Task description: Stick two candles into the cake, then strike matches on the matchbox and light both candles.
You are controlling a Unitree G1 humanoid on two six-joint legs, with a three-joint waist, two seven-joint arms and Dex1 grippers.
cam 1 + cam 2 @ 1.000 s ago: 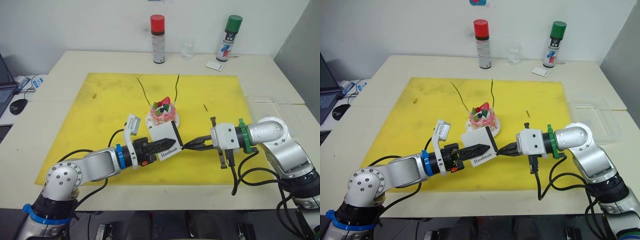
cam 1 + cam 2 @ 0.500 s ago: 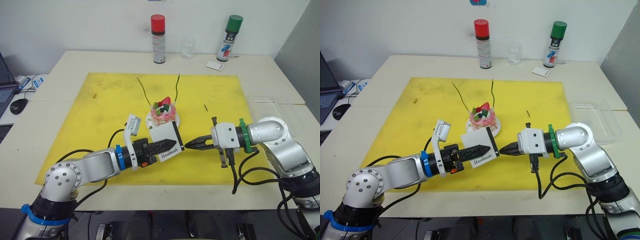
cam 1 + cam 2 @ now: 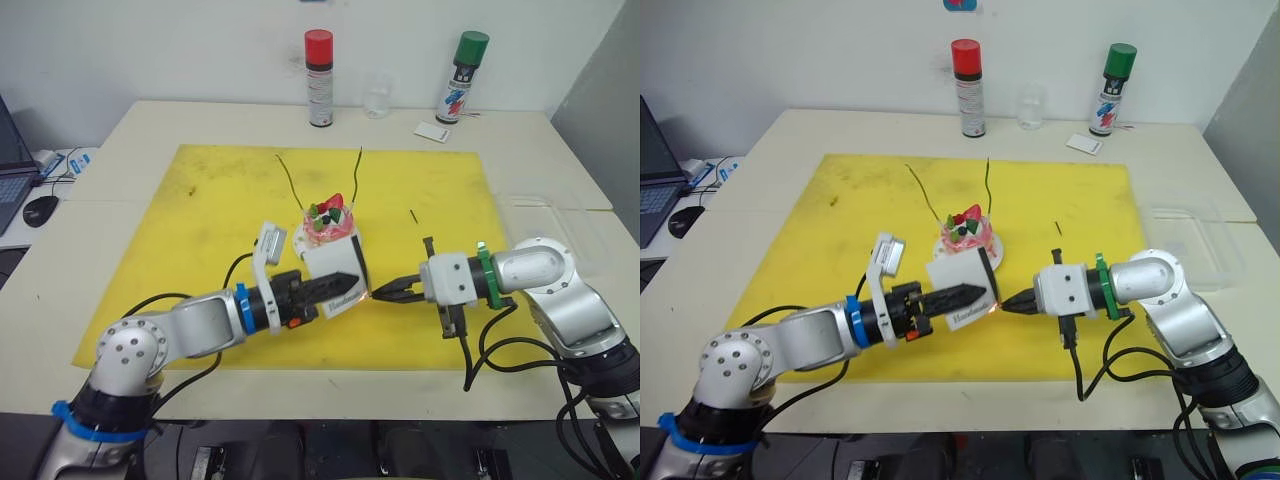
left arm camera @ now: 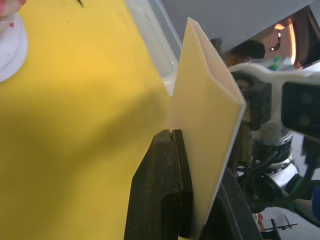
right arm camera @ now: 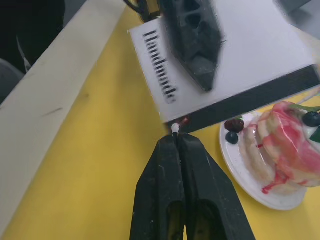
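Just in front of the cake (image 3: 328,224), the left gripper (image 3: 338,285) clamps the matchbox (image 3: 333,270) with its striking strip facing the right gripper (image 3: 381,293), whose closed fingers pinch a match (image 5: 176,127) against it, striking it.

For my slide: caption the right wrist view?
Right gripper presses a match against the matchbox striking strip, beside the cake.

Cream table (image 3: 150,130) bearing a yellow mat (image 3: 220,200); at its far edge stand a red-capped spray can (image 3: 319,64), a green-capped spray can (image 3: 460,64), a clear glass (image 3: 376,97) and a small white card (image 3: 432,131).
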